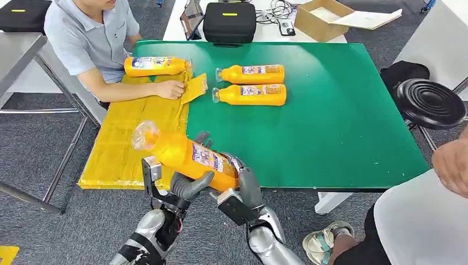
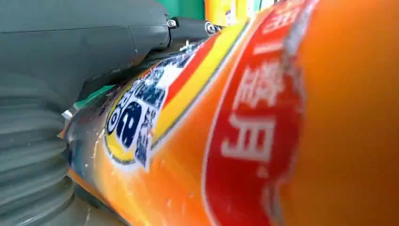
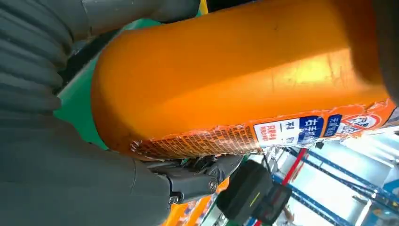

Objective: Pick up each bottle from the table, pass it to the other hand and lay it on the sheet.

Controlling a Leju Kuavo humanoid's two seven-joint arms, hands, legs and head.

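Both hands are on one bottle (image 1: 185,154) at the near edge of the surface (image 1: 342,110). Left hand (image 1: 185,186) has its thumb wrapped under the body near the label; right hand (image 1: 243,179) is clamped around the base end. The bottle is held clear of the surface, tilted, cap end raised toward the yellow sheet (image 1: 127,138), which lies just to the left.

Status, as judged: handover in progress, both hands gripping.

Two further bottles (image 1: 251,84) lie side by side on the green surface, awaiting pickup. One bottle (image 1: 157,65) lies at the far end of the sheet. A seated person's hand (image 1: 170,89) rests on the sheet beside it.

Risks:
- If the right hand lets go before the left grip is secure, the smooth, heavy body could slide or pivot and drop off the near edge.
- Torn label film under the fingers may reduce friction.
- Placement far along the sheet could meet the person's hand.
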